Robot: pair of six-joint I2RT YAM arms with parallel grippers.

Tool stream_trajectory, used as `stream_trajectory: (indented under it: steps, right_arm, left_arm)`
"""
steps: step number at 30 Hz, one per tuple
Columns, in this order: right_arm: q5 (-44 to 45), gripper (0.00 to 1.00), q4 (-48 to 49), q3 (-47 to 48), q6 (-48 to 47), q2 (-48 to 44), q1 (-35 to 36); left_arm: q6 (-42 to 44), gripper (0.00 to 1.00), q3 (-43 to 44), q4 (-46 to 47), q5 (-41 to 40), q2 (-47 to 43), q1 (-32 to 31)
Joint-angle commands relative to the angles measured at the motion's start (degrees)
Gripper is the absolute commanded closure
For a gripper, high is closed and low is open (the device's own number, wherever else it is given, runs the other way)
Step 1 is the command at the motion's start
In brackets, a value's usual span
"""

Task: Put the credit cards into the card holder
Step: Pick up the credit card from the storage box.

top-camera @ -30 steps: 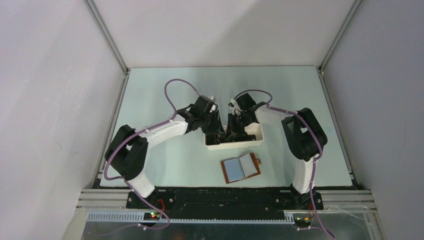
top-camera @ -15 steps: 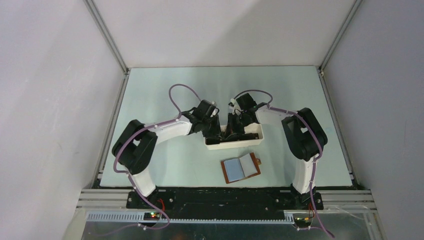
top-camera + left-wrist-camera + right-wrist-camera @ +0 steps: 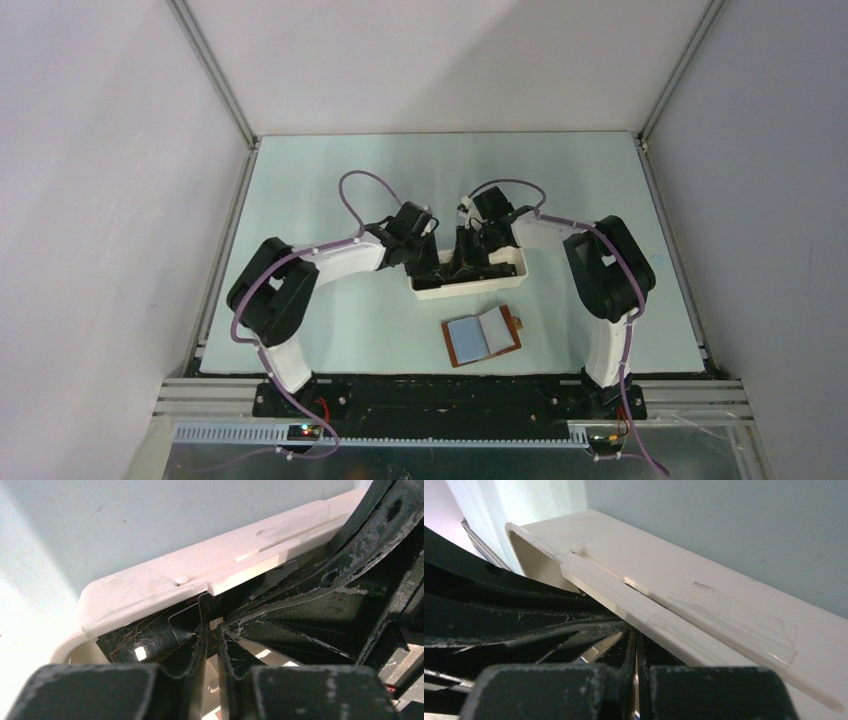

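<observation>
The card holder [image 3: 482, 337] lies open on the table, brown with pale blue-grey pockets facing up, near the front edge. Both grippers reach into the white tray [image 3: 470, 290] behind it. In the left wrist view a black credit card [image 3: 150, 639] leans against the tray's wall [image 3: 150, 587]. My left gripper [image 3: 212, 629] stands at that card's right edge, its jaws a narrow gap apart, with pale tray floor showing between them. My right gripper [image 3: 634, 635] is shut inside the tray, close against the left one, with nothing visible in its jaws. Other cards are hidden.
The tray [image 3: 704, 595] stands mid-table with its long rim toward the arms. Grey enclosure walls rise along the table's left, right and back edges. The right arm's dark fingers [image 3: 320, 580] crowd the tray just right of my left fingertips.
The left arm has folded its elbow inward and sunk its gripper lower into the tray, and its jaws have narrowed. The right arm, tray and card holder have not moved.
</observation>
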Motion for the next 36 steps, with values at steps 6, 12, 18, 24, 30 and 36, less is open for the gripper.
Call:
stream_trajectory:
  steps: [6,12,18,24,30,36]
  right_arm:
    - [8.68,1.0,-4.01,-1.78,-2.29,-7.57,-2.57]
    - [12.49,0.71,-8.62,-2.33,-5.09,-11.23,-5.39]
    - [13.68,0.51,-9.0,-4.56,-5.5,-12.63,-7.59]
    - [11.24,0.52,-7.46,-4.72,-4.72,-8.8,-8.06]
    - [5.13,0.63,-2.69,-4.65,-2.14,-5.57,-8.07]
    - [3.44,0.99,-1.02,-4.67,-0.1,-8.69,-8.07]
  left_arm:
    - [-0.64,0.99,0.08,1.71,-0.14,1.97,-0.77]
    - [-0.47,1.0,0.24,1.73,-0.23,1.88,-0.71]
    - [-0.68,1.0,0.33,1.74,0.18,2.4,-0.62]
    - [-0.55,1.0,0.19,1.73,0.2,2.57,-0.63]
    - [-0.23,1.0,0.17,1.73,0.36,2.68,-0.59]
    - [-0.13,1.0,0.1,1.79,0.51,2.72,-0.57]
